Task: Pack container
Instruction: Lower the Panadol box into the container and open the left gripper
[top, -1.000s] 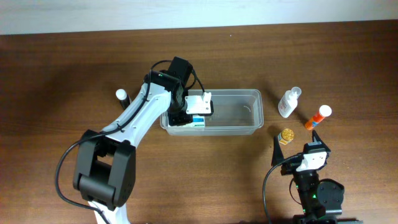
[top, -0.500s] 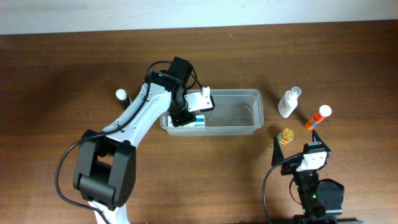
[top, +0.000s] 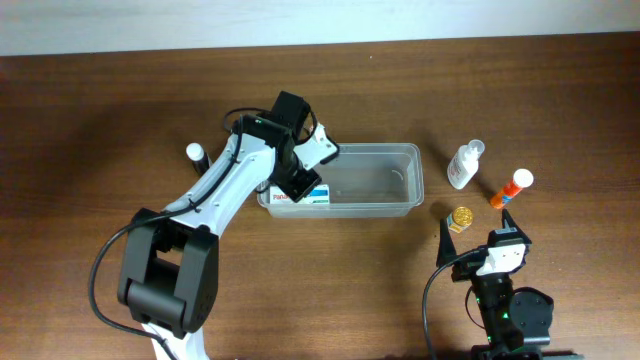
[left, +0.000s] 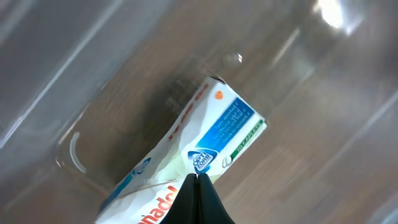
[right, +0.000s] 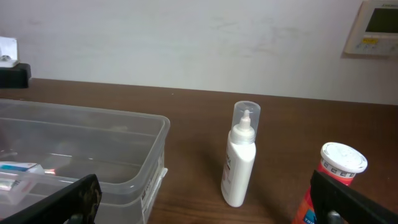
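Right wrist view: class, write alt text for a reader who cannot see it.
A white spray bottle stands upright on a brown table, between a clear container on the left and a white-capped red tube at right.

On the table (top: 100, 100), the container (top: 414, 182) held a Panadol box (top: 288, 198) in its left end. Right of the container stood a spray bottle (top: 463, 165), with a capped tube (top: 510, 188) farther right. A small jar (top: 461, 217) sat off the container's right front corner, and a small bottle (top: 195, 153) stood to the container's left.
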